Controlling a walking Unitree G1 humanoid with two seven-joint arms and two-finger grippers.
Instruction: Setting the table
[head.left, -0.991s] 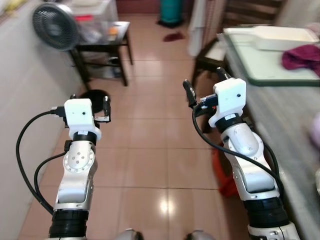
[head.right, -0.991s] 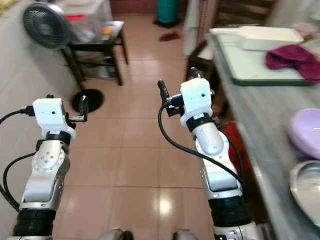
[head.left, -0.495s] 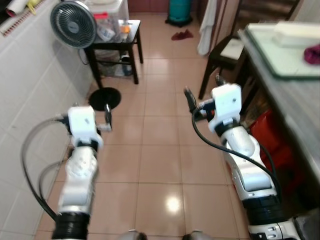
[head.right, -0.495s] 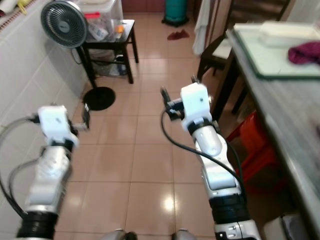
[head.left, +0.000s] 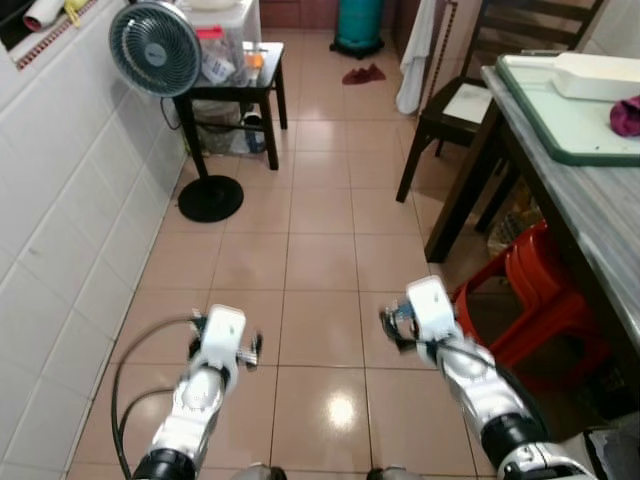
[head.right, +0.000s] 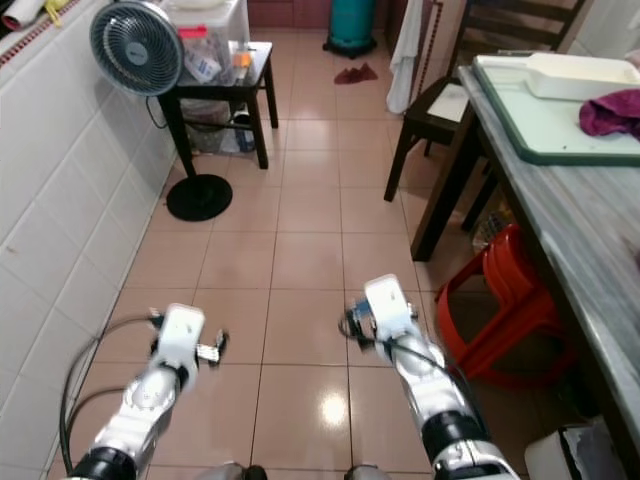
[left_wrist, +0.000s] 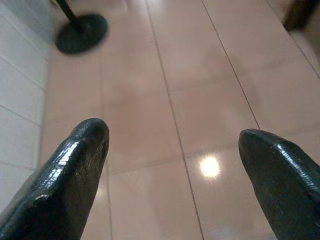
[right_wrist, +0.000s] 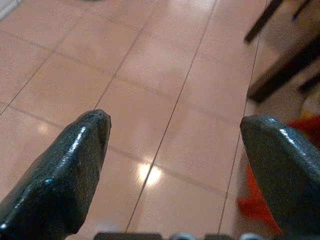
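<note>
**Arms dropped low, table now off to my right**

Since a second ago both my arms have come down: they were raised at mid-frame and now sit low in the head view, pointing at the floor. The camera has also turned a little to the left. My left gripper (left_wrist: 170, 150) hangs over bare tile, fingers spread wide with nothing between them. My right gripper (right_wrist: 175, 150) is the same, wide apart and empty over the tile floor (head.left: 320, 250).

The table (head.right: 590, 230) I am to set runs along my right side, grey-topped, carrying a green-rimmed tray (head.right: 545, 120) with a white dish (head.right: 575, 72) and a maroon cloth (head.right: 610, 112) at its far end.

Between me and the table's edge are stacked red stools (head.right: 510, 300); a dark wooden chair (head.left: 450, 105) stands further along. To my left are the white tiled wall, a standing fan (head.left: 155, 48) and a small black side table (head.left: 235, 80) holding plastic containers.
</note>
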